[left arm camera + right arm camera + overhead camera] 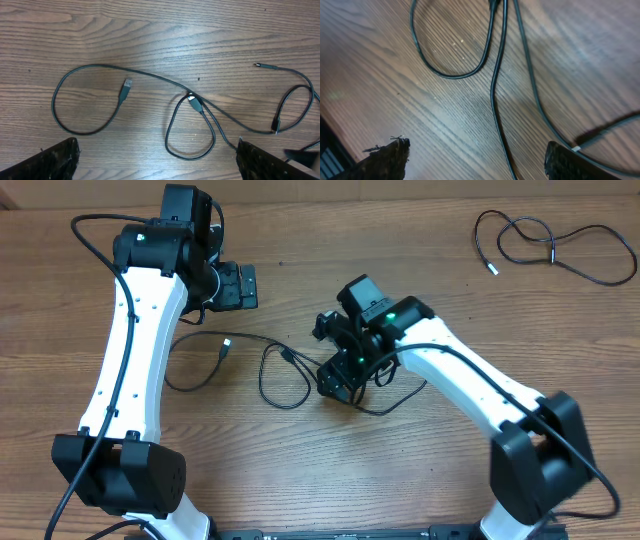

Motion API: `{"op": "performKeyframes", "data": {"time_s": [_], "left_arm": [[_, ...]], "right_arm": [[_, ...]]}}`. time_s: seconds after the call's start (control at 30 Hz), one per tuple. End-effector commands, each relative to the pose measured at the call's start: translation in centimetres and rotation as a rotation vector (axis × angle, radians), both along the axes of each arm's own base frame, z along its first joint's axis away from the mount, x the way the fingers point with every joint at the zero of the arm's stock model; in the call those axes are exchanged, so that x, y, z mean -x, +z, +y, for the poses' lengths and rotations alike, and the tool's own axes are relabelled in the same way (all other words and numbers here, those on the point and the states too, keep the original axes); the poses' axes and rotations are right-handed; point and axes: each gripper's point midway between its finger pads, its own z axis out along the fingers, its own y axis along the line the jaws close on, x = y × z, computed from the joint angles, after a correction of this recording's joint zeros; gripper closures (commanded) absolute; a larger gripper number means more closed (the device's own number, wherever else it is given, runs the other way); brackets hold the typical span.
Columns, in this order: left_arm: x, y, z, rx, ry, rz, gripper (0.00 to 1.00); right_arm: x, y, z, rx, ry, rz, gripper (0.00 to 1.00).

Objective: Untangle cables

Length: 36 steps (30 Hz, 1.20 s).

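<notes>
- Overhead: one tangled bundle of cables [270, 365] lies at frame centre; one separate cable [550, 245] is looped at the upper right. I cannot tell how many cords are in the bundle.
- Left wrist: the left gripper [157, 149] gapes wide and empty over the loops. The cords look light and limp, probably best pinched just behind a plug [127, 86].
- Right wrist: the right gripper [480, 156] is spread wide and holds nothing. Strands run across the table [375, 75] below it.
</notes>
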Motion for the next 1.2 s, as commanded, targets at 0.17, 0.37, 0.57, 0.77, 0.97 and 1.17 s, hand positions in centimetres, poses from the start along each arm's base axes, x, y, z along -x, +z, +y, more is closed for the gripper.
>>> {"op": "performKeyframes", "data": {"time_s": [0.17, 0.37, 0.57, 0.77, 0.97, 1.17], "left_arm": [[0.1, 0.2, -0.3, 0.002, -0.030, -0.009, 0.00], [0.0, 0.2, -0.2, 0.002, -0.030, -0.009, 0.00], [0.0, 0.2, -0.2, 0.002, -0.030, -0.009, 0.00], [0.0, 0.2, -0.2, 0.002, -0.030, -0.009, 0.00], [0.0, 0.2, -0.2, 0.002, -0.030, -0.009, 0.00], [0.0, 0.2, -0.2, 0.002, -0.030, -0.009, 0.00]], "right_arm": [[1.4, -3.8, 1.0, 0.051, -0.001, 0.094, 0.21], [0.9, -6.6, 0.5, 0.137, -0.004, 0.083, 0.32], [0.9, -8.9, -0.2, 0.193, -0.009, 0.109, 0.38], [0.6, -9.6, -0.9, 0.239, -0.014, 0.093, 0.57], [-0.2, -10.3, -2.8, 0.354, -0.037, 0.027, 0.58], [1.4, -11.3, -3.6, 0.424, 0.000, 0.025, 0.58]]}}
